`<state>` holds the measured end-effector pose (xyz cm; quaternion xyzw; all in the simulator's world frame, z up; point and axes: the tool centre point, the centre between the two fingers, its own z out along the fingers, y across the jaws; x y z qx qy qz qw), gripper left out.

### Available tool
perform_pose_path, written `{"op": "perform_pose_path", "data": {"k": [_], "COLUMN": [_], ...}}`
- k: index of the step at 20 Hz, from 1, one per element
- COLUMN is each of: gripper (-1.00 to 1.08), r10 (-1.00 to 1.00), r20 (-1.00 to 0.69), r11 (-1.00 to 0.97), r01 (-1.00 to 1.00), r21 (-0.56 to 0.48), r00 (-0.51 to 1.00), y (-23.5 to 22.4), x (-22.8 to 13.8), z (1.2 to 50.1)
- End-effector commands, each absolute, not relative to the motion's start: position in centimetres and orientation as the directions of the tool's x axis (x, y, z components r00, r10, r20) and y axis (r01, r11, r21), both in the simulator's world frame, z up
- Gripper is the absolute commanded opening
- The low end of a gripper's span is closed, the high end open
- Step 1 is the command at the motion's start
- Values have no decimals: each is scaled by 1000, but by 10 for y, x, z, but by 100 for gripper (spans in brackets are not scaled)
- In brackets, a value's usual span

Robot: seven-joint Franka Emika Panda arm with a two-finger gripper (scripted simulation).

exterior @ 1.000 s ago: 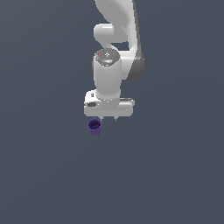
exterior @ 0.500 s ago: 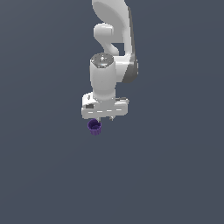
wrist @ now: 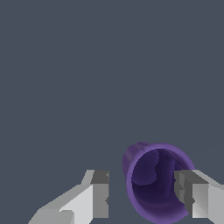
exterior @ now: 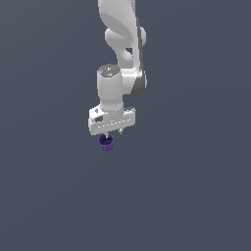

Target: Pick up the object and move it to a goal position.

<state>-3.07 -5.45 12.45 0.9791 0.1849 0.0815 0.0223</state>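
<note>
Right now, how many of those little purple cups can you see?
1. The purple cup sits just under the white gripper; in the wrist view it lies between the fingers, nearer one of them. Nothing seems hidden on the bare grey surface.

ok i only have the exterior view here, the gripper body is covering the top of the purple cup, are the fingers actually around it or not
Observer: Wrist view shows the purple cup between the two fingers, though off-centre, hard against one finger with an empty gap to the other.
Operator: so is the gripper closed on it
Observer: No. The gripper is open; only one finger overlaps the cup's rim, and I cannot tell if it touches.
Operator: anything inside the cup
Observer: Looking into its mouth from the wrist, the hollow is empty, only dark purple interior.
</note>
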Motion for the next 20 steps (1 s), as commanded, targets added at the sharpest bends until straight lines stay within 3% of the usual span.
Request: {"op": "perform_pose_path", "data": {"k": [1,20], "gripper": [28,28], "r10": [425,640], "r20": [170,230], "r11": [-905,-768], "r01": [414,611], "r21": [94,191], "r00": [889,733], "y": [-59,-71], "x": [-37,-68], "z": [118,98]}}
